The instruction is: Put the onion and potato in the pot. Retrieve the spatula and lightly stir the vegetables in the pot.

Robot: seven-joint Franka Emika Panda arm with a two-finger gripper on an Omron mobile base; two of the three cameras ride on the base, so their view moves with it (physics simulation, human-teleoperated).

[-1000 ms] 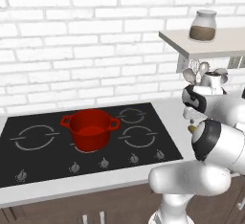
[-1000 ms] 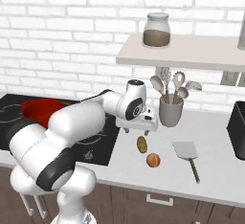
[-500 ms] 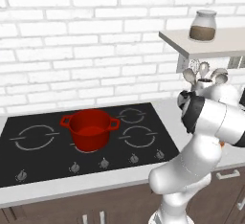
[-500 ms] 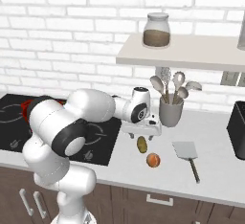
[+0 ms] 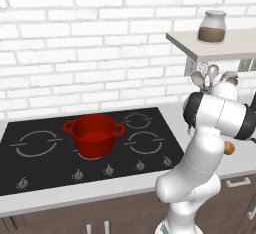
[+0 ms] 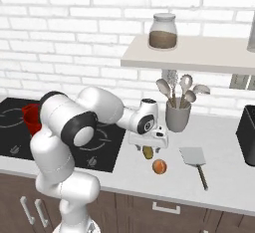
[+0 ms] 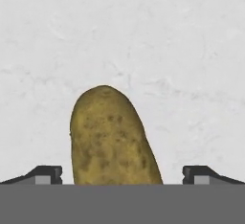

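The gripper (image 6: 148, 149) hangs low over the potato (image 6: 148, 152) on the pale counter (image 6: 219, 187); in the hand view the potato (image 7: 111, 137) stands between the 2 dark fingertips (image 7: 45, 174), which sit wide apart on either side with clear gaps — spread, not touching it. The onion (image 6: 159, 166) lies on the counter just beside the potato, toward the front edge; in the left base view it peeks out behind the arm (image 5: 229, 148). The spatula (image 6: 194, 157) lies flat to the right of both, blade toward the wall, handle toward the front. The red pot (image 5: 93, 135) sits on the black cooktop (image 5: 35, 168), well apart from the vegetables; a grey holder of spoons (image 6: 178, 115) stands by the wall under a shelf (image 6: 199, 58) bearing a jar (image 6: 163, 30).
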